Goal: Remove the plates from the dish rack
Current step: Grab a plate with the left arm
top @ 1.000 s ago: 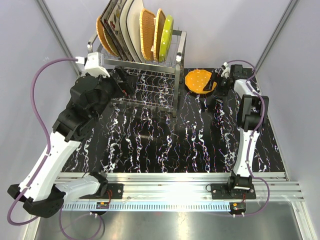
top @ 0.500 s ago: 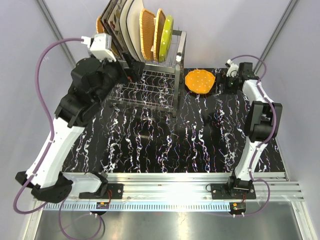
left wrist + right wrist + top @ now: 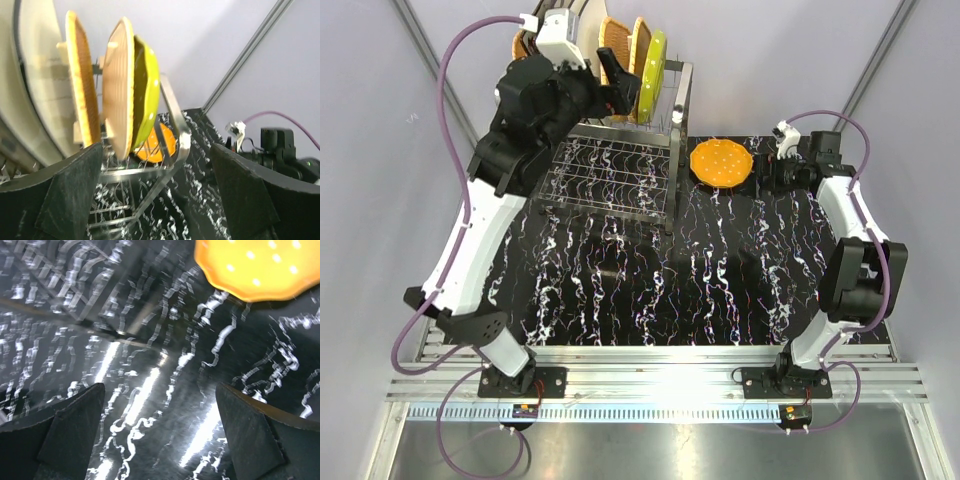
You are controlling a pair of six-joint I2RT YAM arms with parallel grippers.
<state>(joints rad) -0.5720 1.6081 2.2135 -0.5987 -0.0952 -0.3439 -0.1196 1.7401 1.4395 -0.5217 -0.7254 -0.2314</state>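
My left gripper, jaws wide, is nearest: wicker plate and green plate stand edge-on upper left, seemingly just ahead.

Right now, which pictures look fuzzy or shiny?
Right wrist view: glare streaks the table, and the rack looks smeared. Left wrist view: the cream plate at the left edge is out of focus. Top view: sharp.
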